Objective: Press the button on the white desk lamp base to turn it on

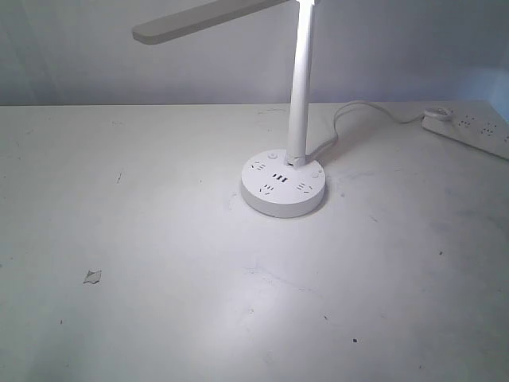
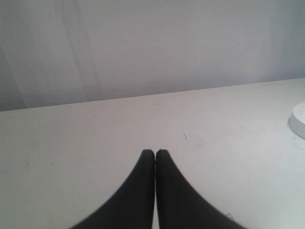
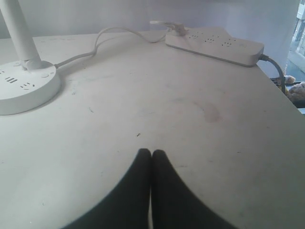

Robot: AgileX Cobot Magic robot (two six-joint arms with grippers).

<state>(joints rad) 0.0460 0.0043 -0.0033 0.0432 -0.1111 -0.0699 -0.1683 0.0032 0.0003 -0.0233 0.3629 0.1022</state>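
The white desk lamp base (image 1: 283, 185) is a round puck with socket holes and dark USB slots, standing mid-table with its thin white stem (image 1: 301, 87) rising behind. A small round button (image 1: 273, 157) shows on its top rim. The base also shows in the right wrist view (image 3: 25, 87) and its edge in the left wrist view (image 2: 299, 119). Neither arm appears in the exterior view. My left gripper (image 2: 155, 152) is shut and empty over bare table, well away from the base. My right gripper (image 3: 151, 152) is shut and empty too, apart from the base.
A long white power strip (image 1: 471, 130) lies at the far right, near the table's edge (image 3: 279, 90), with the lamp's cord (image 1: 350, 119) running to it. The lamp head (image 1: 203, 20) hangs above the back left. A small paper scrap (image 1: 92, 276) lies front left.
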